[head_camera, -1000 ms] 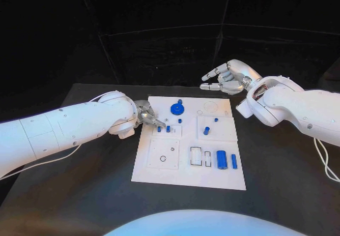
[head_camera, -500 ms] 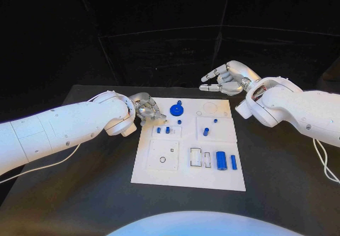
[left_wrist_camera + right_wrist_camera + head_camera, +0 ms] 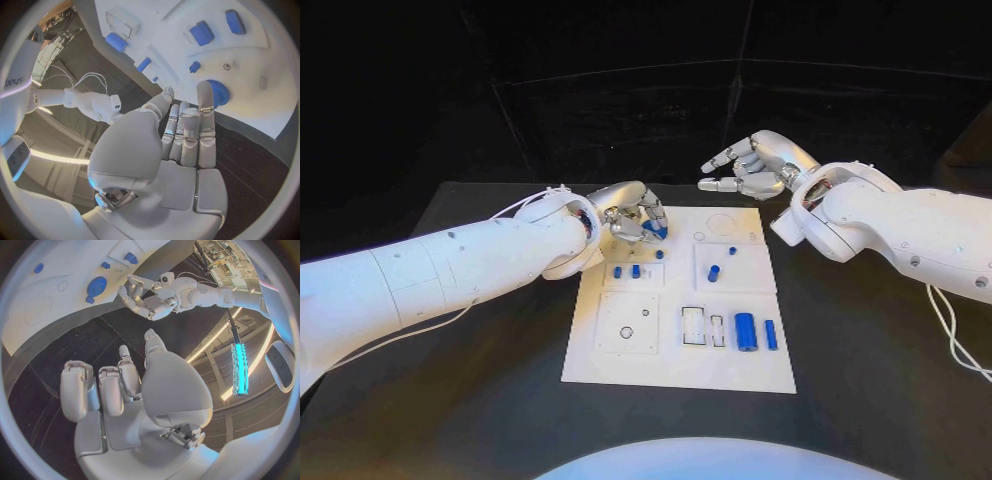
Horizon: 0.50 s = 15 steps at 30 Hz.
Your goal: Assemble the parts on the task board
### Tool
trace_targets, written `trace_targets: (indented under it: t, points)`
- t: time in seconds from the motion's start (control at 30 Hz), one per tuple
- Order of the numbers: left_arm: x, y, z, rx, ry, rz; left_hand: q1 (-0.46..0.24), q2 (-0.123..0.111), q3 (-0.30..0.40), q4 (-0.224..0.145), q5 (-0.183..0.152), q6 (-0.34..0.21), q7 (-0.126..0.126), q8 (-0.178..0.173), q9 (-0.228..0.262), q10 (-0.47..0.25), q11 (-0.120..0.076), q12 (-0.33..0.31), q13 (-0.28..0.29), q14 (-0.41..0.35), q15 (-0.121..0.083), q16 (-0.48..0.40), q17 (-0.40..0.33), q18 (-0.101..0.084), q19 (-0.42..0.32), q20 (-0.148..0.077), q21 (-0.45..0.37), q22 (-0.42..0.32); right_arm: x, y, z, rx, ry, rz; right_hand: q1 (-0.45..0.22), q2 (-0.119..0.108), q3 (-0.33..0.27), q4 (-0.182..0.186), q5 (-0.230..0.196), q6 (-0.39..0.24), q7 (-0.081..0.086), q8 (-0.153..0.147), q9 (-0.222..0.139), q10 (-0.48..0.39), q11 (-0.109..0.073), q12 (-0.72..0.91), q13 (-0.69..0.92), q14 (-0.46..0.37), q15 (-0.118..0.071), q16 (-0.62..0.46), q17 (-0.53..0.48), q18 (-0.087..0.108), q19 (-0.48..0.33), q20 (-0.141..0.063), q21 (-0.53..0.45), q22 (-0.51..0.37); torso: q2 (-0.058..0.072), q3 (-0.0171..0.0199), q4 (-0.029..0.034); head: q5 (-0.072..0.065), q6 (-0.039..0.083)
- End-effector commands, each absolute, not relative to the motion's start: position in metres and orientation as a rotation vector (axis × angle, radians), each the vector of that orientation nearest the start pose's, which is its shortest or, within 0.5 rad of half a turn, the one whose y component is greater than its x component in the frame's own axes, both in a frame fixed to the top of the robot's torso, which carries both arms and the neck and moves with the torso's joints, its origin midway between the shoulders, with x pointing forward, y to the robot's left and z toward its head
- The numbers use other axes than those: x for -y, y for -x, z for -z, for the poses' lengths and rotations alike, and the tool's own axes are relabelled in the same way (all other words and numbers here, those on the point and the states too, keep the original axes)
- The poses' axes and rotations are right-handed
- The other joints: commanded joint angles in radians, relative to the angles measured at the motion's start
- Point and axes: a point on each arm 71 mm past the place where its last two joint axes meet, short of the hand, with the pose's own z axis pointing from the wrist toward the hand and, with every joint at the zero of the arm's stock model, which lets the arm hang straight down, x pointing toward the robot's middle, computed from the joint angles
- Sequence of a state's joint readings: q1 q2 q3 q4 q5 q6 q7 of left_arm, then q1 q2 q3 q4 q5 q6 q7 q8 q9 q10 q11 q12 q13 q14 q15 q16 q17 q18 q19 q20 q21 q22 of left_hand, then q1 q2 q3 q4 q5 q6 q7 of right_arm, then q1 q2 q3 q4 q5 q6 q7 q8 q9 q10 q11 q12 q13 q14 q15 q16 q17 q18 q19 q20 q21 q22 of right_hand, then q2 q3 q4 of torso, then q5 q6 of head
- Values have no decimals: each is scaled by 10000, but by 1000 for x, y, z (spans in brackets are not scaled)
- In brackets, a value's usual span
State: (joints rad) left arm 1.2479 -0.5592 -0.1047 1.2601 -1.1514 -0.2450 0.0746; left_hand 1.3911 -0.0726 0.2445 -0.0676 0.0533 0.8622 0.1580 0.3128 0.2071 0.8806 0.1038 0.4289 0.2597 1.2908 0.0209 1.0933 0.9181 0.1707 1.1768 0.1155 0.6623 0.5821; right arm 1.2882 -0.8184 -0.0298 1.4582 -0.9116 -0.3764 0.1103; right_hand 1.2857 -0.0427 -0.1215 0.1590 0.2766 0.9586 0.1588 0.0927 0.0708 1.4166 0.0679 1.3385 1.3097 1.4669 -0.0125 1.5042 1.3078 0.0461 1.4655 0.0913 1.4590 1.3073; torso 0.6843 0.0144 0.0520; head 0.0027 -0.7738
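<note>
Two silver hands hang over the far end of the white task board (image 3: 678, 365), which lies flat in the middle of the black table (image 3: 877, 380). The left hand (image 3: 635, 214) covers the board's far left corner and hides most of the blue gear (image 3: 218, 93) in the head view, where just a blue edge peeks out beside its fingers. The left wrist view shows that gear as a round, ridged blue disc lying on the board just beyond the fingertips (image 3: 205, 90); whether they touch it cannot be told. The fingers lie straight and close together, and nothing is seen in their grasp.

The right hand (image 3: 750, 168) floats beyond the board's far edge, off the board and well apart from the parts, its fingers loosely curled and spread, holding nothing.

Two small blue pegs (image 3: 627, 271) stand in a raised white rectangle near the left hand. A blue cylinder (image 3: 746, 331) and a slimmer blue bar (image 3: 772, 334) lie side by side at the near right, next to a dark-outlined rectangular slot (image 3: 695, 326). The board is smooth and matte.
</note>
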Motion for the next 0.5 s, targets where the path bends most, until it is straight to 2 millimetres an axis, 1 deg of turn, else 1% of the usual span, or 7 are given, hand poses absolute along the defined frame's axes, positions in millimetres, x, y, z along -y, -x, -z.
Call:
trace_targets:
  t: [0.03, 0.1, 0.2, 0.3, 0.33, 0.4, 0.5]
  points:
    - [-112, -520, 201, -17086, -3446, 8812, -45, -112, 67, -48, -25, 165, 15, -210, -213, -15, -5, -211, -311, 283, -19, 375, 222, 126, 203, 10, 36, 5, 205, -513, 133, -15482, -2463, -10179, 37, 65, -43, 0, 57, -19, -70, 62, 3, -36, -21, -19, 640, 736, 12, -54, 1306, 49, -42, 25, -46, 154, 17, -9, -10, -48, 30]
    - [-109, -520, 205, -17299, -3869, 8491, -125, -156, 70, -92, -24, 255, -6, -361, -365, 14, -4, -318, -519, 605, -27, 841, 635, 132, 404, 2, 125, 38, 205, -513, 134, -15484, -2462, -10181, 37, 65, -43, 0, 57, -19, -70, 62, 3, -36, -21, -19, 640, 736, 12, -54, 1306, 49, -42, 25, -46, 154, 19, -8, -13, -62, 24]
    - [-105, -521, 211, -17584, -4333, 8081, -268, -217, -23, -113, -25, 382, -30, -534, -547, 36, -18, -422, -770, 1139, -44, 1684, 1518, 123, 743, -11, 337, 153, 205, -514, 134, -15486, -2463, -10180, 37, 65, -43, 0, 57, -19, -70, 62, 3, -36, -21, -19, 640, 736, 12, -54, 1306, 49, -42, 25, -46, 154, 34, -10, -30, -58, 39]
    - [-103, -522, 214, -17725, -4603, 7810, -349, -217, -97, -139, -14, 558, -57, -661, -700, 187, -36, -444, -979, 1493, -85, 2300, 2191, -2, 1214, -49, 1116, 923, 204, -513, 134, -15484, -2456, -10193, 37, 65, -43, 0, 57, -19, -70, 62, 3, -36, -21, -19, 640, 736, 12, -54, 1306, 49, -42, 25, -46, 154, 31, -1, -22, -77, 28]
    - [-102, -523, 215, -17757, -4696, 7719, -360, -204, -109, -151, -26, 625, -70, -694, -743, 249, -65, -447, -1042, 1610, -96, 2494, 2421, -66, 1397, -61, 1462, 1277, 204, -514, 134, -15483, -2453, -10198, 37, 65, -43, 0, 57, -19, -70, 62, 3, -36, -21, -19, 640, 736, 12, -54, 1306, 49, -42, 25, -46, 154, 32, -6, -19, -89, 27]
    - [-100, -524, 216, -17793, -4833, 7576, -370, -178, -115, -161, -26, 700, -82, -730, -791, 308, -73, -459, -1116, 1680, -108, 2613, 2536, -104, 1523, -75, 1693, 1510, 204, -514, 134, -15481, -2448, -10206, 37, 65, -43, 0, 57, -19, -70, 62, 3, -36, -21, -19, 640, 736, 12, -54, 1306, 49, -42, 25, -46, 154, 26, 0, -19, -92, 25]
    - [-97, -525, 218, -17816, -4985, 7376, -368, -156, -112, -170, -27, 765, -92, -739, -814, 321, -77, -477, -1163, 1699, -111, 2652, 2559, -115, 1562, -81, 1762, 1580, 203, -514, 133, -15479, -2439, -10221, 47, 72, -48, -5, 59, -20, -70, 63, 2, -36, -20, -18, 640, 737, 11, -53, 1309, 49, -43, 24, -48, 151, 19, -3, -21, -89, 27]
